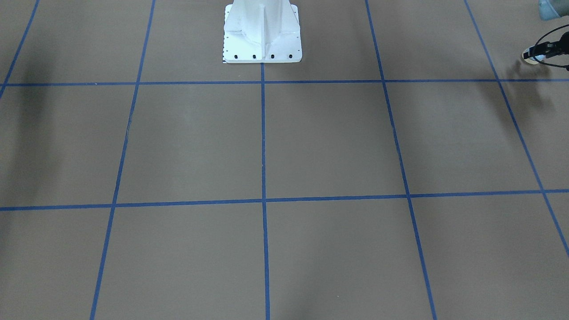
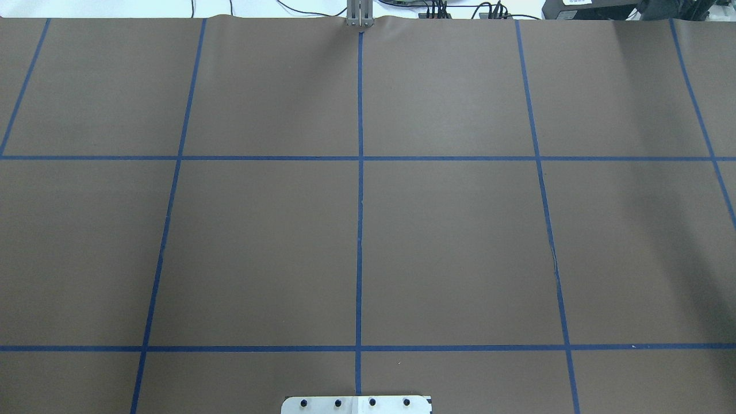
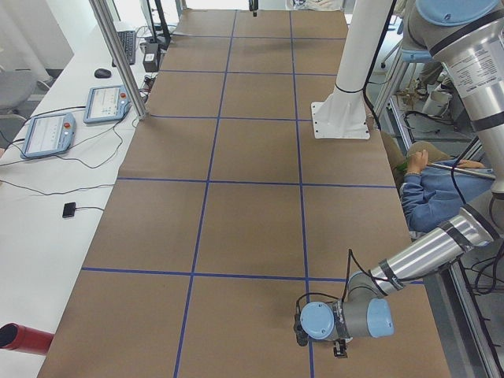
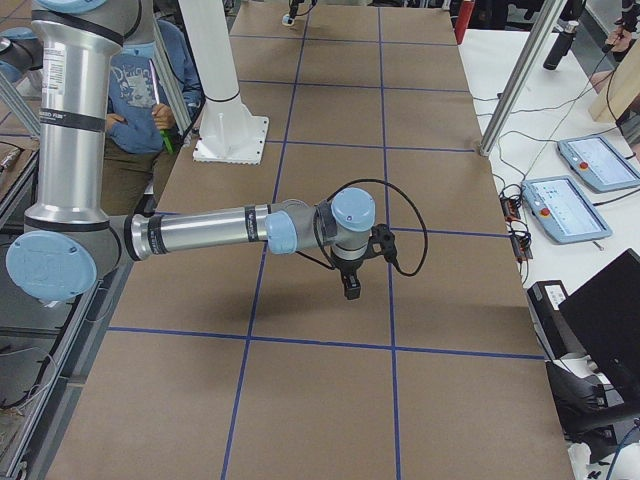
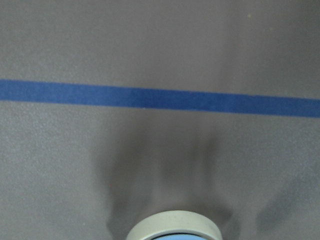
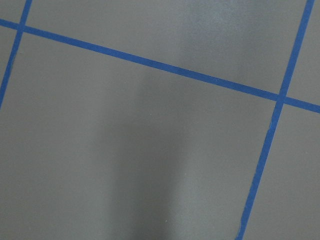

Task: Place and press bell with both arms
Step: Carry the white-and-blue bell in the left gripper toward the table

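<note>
Light-blue bell [image 1: 532, 56] by the open left fingers [image 1: 542, 50], right fingers [image 4: 351, 288] well apart from it, whether open or closed unclear

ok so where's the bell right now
Far upper right of the front-facing view: the bell is at the tip of the left hand, just right of the outermost blue grid line.

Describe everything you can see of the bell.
The bell is small, with a light-blue dome and cream round base; its button is hidden. The left gripper is open by it at the table's end on the robot's left, and the bell stands on the brown cover. The left wrist view shows only its base rim.
</note>
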